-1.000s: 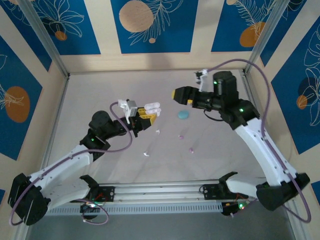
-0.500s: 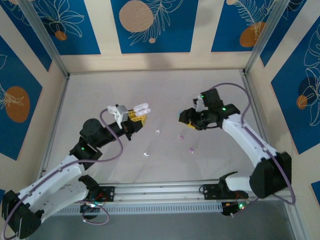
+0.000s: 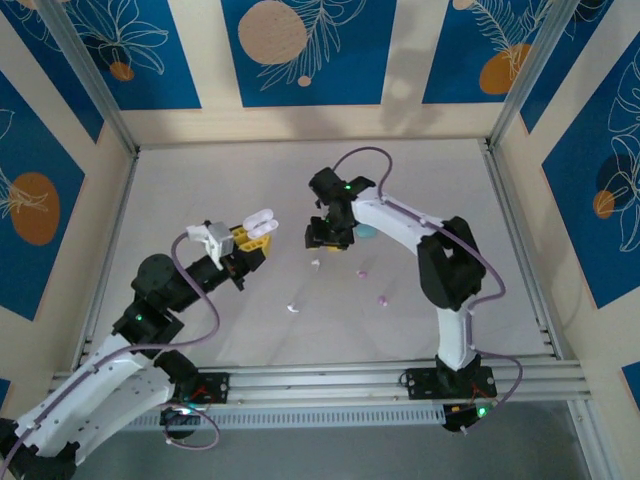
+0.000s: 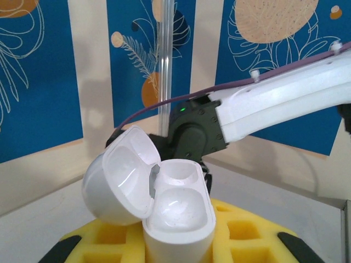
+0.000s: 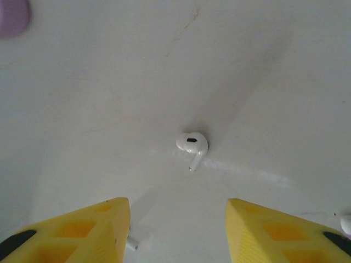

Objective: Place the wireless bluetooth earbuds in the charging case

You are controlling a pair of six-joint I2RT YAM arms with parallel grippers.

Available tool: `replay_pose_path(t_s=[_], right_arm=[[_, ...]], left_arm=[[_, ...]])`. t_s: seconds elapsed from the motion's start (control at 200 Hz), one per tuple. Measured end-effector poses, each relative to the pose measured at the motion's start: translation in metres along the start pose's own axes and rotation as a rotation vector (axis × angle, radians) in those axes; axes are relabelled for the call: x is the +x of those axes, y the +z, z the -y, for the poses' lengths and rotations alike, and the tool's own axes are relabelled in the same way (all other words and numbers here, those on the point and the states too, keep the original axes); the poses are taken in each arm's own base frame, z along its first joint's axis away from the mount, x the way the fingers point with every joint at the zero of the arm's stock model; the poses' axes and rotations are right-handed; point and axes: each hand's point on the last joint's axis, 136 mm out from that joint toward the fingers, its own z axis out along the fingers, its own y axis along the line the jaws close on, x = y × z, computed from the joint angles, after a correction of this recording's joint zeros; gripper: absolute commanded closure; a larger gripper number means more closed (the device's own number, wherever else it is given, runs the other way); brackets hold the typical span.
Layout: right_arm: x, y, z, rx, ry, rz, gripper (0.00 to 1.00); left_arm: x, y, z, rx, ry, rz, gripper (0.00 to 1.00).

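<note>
right tool [image 5: 175,213] part-open, empty, over white earbud [image 5: 192,143] (tiny): off-centre close could flick it. left tool [image 4: 178,249] clamps open case [image 4: 175,208].

Four earbuds [image 3: 316,263], one white case [image 4: 164,200], one teal case [image 3: 369,231].

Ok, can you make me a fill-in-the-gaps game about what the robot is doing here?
The case held in the left fingers has its lid ____.
That case is coloured ____.
The earbud ahead of the open right fingers lies on the ____.
Missing words: open; white; table.
</note>
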Motion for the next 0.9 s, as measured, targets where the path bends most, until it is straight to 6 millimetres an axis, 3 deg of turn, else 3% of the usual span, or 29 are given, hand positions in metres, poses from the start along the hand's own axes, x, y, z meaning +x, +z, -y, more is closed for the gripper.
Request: replay_pose_path(t_s=[0.37, 0.505, 0.9], right_arm=[[0.0, 0.046, 0.005, 0.109, 0.004, -0.097, 0.56], [0.0, 0.055, 0.007, 0.128, 0.002, -0.114, 0.62], [0.003, 0.068, 0.004, 0.165, -0.023, -0.145, 0.62]], left_arm=[[0.002, -0.011, -0.001, -0.022, 0.023, -0.017, 0.82], [0.004, -0.011, -0.001, -0.022, 0.021, -0.024, 0.82], [0.003, -0.011, -0.001, -0.025, 0.021, -0.023, 0.82]])
